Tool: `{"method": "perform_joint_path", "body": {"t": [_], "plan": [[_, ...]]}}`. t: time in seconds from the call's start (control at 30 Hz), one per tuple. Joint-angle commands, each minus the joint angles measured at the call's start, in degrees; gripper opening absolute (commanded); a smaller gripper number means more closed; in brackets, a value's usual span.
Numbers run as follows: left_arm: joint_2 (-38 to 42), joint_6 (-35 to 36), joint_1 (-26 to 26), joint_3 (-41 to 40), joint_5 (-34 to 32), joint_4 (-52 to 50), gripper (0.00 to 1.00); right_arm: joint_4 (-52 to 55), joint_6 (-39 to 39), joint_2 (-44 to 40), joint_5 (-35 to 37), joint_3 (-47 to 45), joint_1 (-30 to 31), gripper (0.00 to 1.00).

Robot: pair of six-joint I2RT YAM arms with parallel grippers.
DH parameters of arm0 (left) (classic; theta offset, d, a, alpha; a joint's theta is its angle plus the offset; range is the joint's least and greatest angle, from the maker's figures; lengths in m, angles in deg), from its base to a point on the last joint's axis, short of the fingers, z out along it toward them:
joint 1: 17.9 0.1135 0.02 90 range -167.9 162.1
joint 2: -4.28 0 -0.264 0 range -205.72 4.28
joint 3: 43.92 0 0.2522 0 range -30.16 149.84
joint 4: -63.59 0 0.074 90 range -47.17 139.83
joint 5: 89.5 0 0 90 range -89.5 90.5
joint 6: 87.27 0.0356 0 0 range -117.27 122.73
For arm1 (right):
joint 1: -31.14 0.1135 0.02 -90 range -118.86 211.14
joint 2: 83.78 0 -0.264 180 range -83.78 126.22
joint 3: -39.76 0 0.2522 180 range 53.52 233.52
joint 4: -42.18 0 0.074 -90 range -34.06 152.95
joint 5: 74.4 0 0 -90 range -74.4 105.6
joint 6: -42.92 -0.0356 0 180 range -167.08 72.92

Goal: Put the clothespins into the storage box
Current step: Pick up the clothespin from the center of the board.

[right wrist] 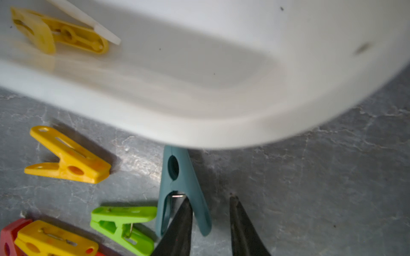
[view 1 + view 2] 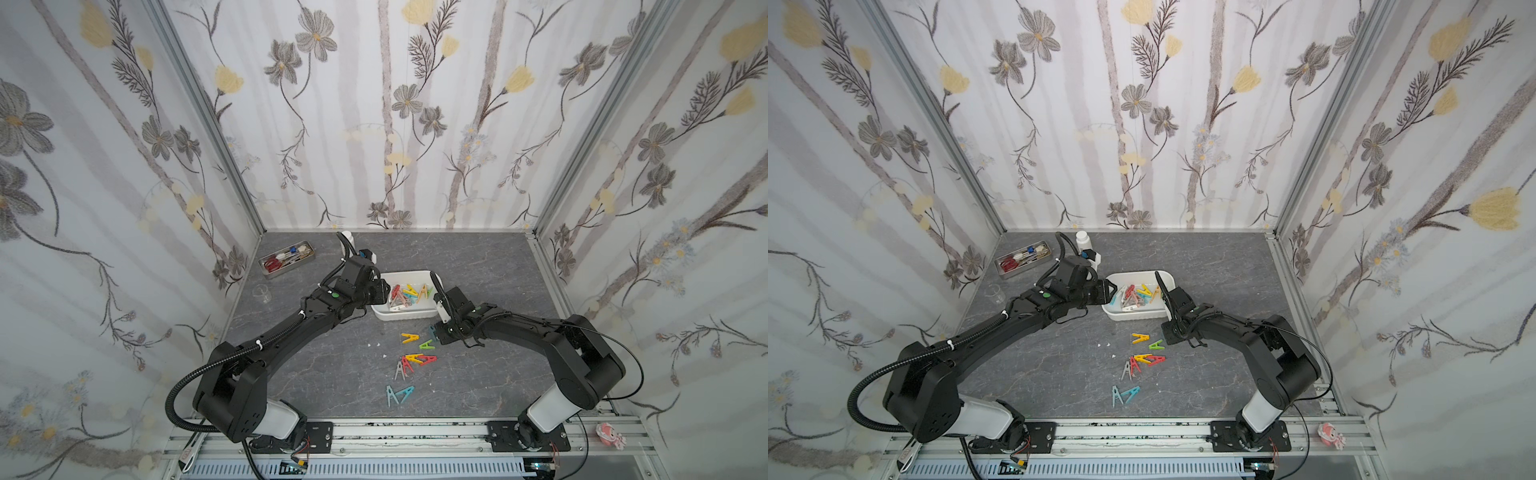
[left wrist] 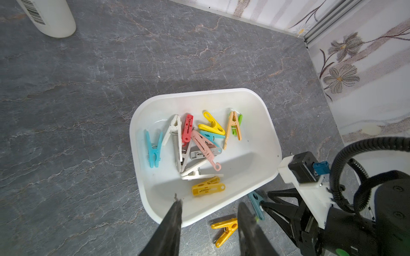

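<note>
teal plastic is the worry: the dark teal clothespin lies flat on the table with its nose out of sight under the rim of the storage box, and the right jaws stand open, low over its tail. one fingertip sits in the fork between its two legs and the other is over bare table, so only one leg is between them. closing from here would likely pinch that single leg, and the pin could twist, spring away or slip out on the lift. a straight pull upward may also catch the box rim and shove the box. the green clothespin lies just beside that fingertip and could be dragged along.

the left jaws, open and empty, hang over the near corner of the box, close to the right arm; crossing paths there risks a knock. about a dozen clothespins already lie in the box, and loose clothespins lie on the table in front of it.
</note>
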Motion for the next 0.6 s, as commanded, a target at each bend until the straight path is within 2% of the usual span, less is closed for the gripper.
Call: {"method": "perform_joint_path", "body": {"t": [0.0,0.27,0.47,0.57], "plan": [[0.78,0.21,-0.03,-0.31,-0.70,-0.20,0.42,-0.49,1.58,0.90,0.20,0.82,0.02,0.30],[2.04,0.32,0.10,-0.93,-1.86,-0.47,0.43,-0.66,1.62,0.73,-1.58,0.56,0.19,0.18],[1.91,0.29,0.10,-1.20,-1.95,-0.55,0.43,-0.27,1.57,0.12,-2.59,0.02,0.37,0.06],[1.86,0.12,0.06,-1.04,-2.08,-0.82,0.43,-0.38,1.13,-1.32,-3.09,-1.00,0.55,0.04]]}}
